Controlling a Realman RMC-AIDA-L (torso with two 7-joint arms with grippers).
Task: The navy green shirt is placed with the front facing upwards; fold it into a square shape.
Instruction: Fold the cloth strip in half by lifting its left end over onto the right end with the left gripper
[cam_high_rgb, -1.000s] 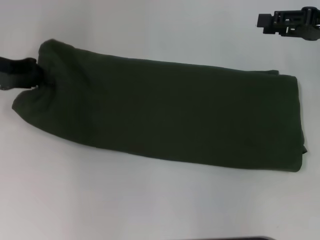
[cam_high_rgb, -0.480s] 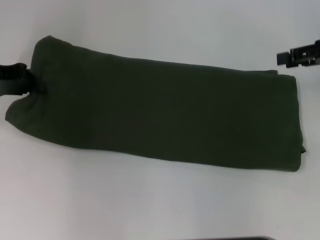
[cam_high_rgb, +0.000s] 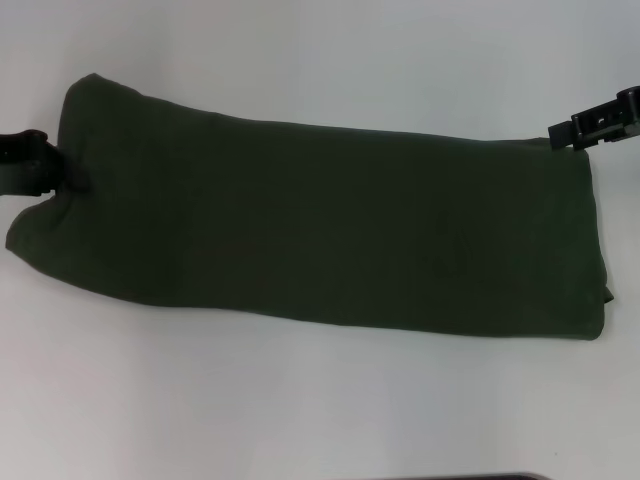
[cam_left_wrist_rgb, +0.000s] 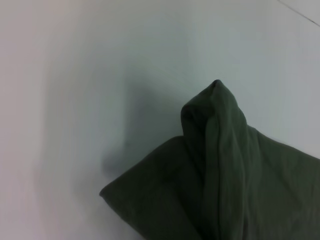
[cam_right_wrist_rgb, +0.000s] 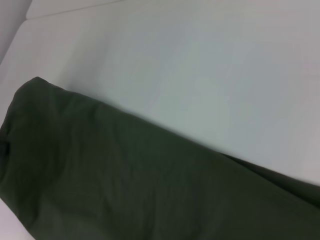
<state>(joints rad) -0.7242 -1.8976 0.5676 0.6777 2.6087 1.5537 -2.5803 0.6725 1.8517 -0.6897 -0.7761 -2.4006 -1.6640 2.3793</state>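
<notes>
Shirt (cam_high_rgb: 320, 230) lies as 1 long soft band on the table (cam_high_rgb: 300, 400); left gripper (cam_high_rgb: 45, 165) pinches its bunched end, right gripper (cam_high_rgb: 590, 125), fingers unreadable, at the far corner: limp, light, take corners.

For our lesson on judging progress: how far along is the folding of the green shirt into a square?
Done: the navy green shirt lies on the white table as a long narrow band, plain side up, so its sides look folded in. In hand: the left gripper pinches the band's left end, where cloth bunches up; the right gripper sits at the far right corner. Left: folding the band end to end into a square.
</notes>
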